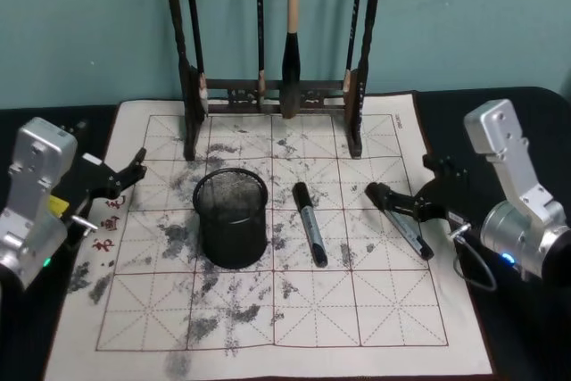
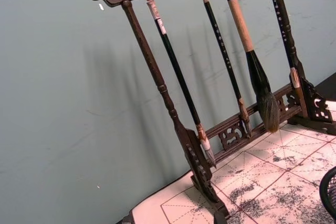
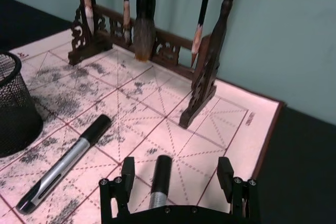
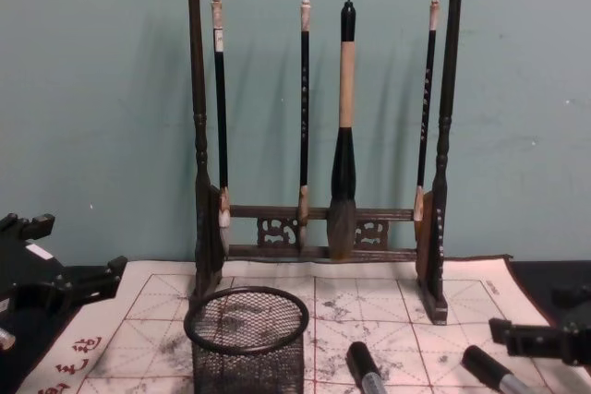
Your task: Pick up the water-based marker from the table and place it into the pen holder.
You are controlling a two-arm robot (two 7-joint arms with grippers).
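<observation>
- The right gripper (image 3: 177, 177) is parked low over the water-based marker (image 3: 161, 171), its jaws spread wide. One of the fingers (image 3: 128, 171) is seen on each side of the barrel, and nothing is clamped yet.
- That marker is lying flat on the gridded mat (image 1: 357, 310), on the right side and well apart from the pen holder (image 1: 234, 247).
- For a clean grab, the gripper is probably best lowered until the pads sit level with the barrel, and only then closed across its width. The barrel is round and smooth, so an off-centre squeeze could make it roll or squirt out.
- A grip near the middle should keep it from drooping when it gets tipped upright over the cup.
- A second marker (image 1: 310, 225) is lying just beside the holder and should be steered around on the way in.
- The holder is standing upright, and nothing can be seen inside it; only mesh shows through the open top.
- The brush rack (image 4: 319, 252) at the back is loaded with four hanging brushes and isn't the target.
- The left gripper (image 1: 134, 171) is idling at the mat's left edge, apparently spread and holding nothing.
</observation>
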